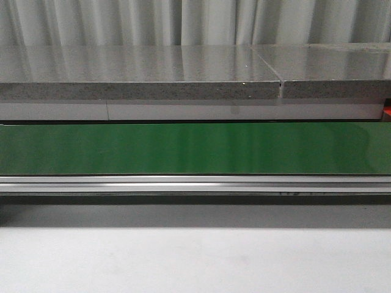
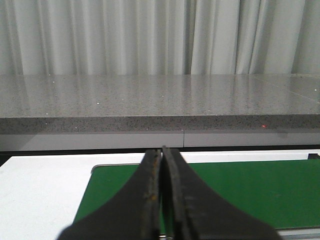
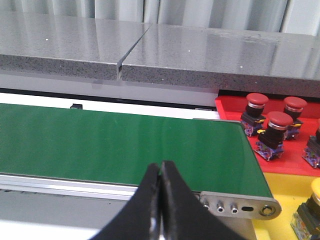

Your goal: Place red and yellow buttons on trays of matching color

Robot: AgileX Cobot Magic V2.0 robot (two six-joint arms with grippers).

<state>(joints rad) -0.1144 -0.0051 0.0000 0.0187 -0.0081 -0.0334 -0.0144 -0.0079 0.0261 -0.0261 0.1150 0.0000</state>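
Nearest, a pale surface runs across the front view with nothing on it. Both tools sit low and pulled back, out of the front camera's sight. The left tool has its fingers pressed together on nothing and aims at the left end of the belt. The right tool is likewise together and empty, aimed at the belt's right end; likely a waiting pose, since no button is within reach on the belt. Next out, an aluminium rail, then the green conveyor belt, bare along its whole visible length. Just past the belt's right end lie the goals: a yellow tray nearer, carrying a yellow button at the picture's edge, and a red tray farther, holding several red buttons upright in a loose cluster, colours matching as the task asks. Farther still, a grey speckled stone ledge, then pale curtains.
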